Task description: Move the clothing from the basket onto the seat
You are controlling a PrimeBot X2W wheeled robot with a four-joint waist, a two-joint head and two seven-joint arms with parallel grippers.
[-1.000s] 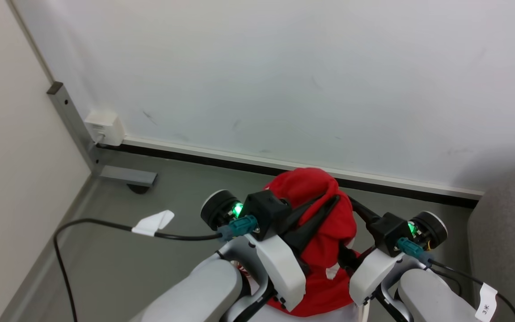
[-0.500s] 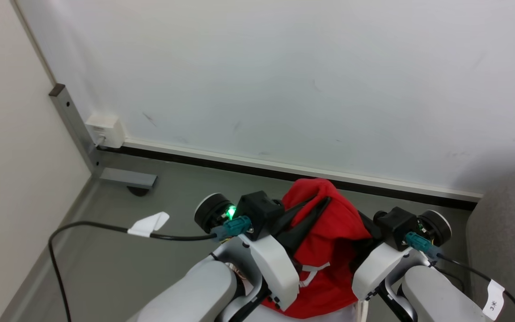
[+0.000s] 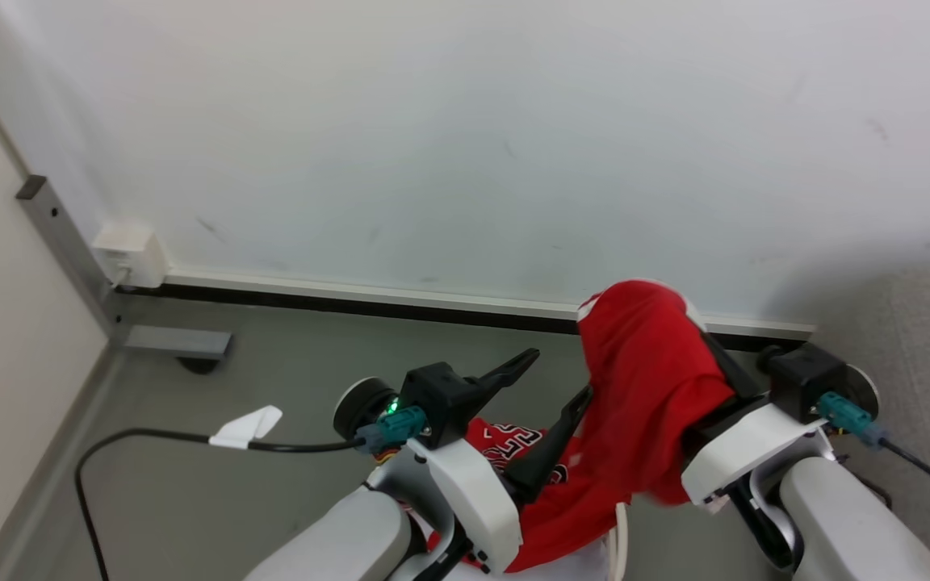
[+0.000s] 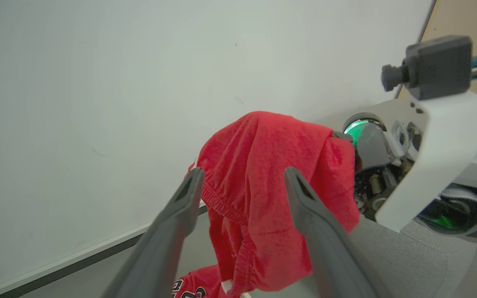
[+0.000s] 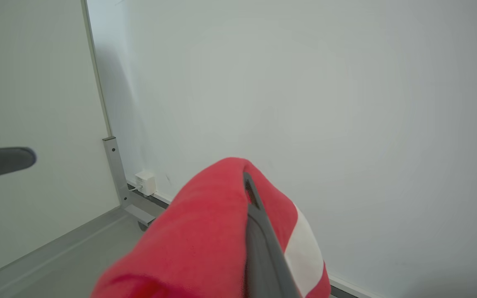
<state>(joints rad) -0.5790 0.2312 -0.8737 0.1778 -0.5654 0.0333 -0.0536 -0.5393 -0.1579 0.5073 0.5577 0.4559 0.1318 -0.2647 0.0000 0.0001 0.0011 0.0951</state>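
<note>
Two end effectors differ: the left end effector [image 3: 559,373] gapes empty, while the right end effector [image 3: 675,323] clamps the clothing [image 3: 643,387] aloft beside the seat [image 3: 917,339]. It should swing right, lifting the trailing hem over the seat's padded edge; the wall [image 3: 465,121] crowds ahead.

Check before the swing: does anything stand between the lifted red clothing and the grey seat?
Nothing visible does. The red clothing hangs from the right tool, and the grey seat lies just right of it.
</note>
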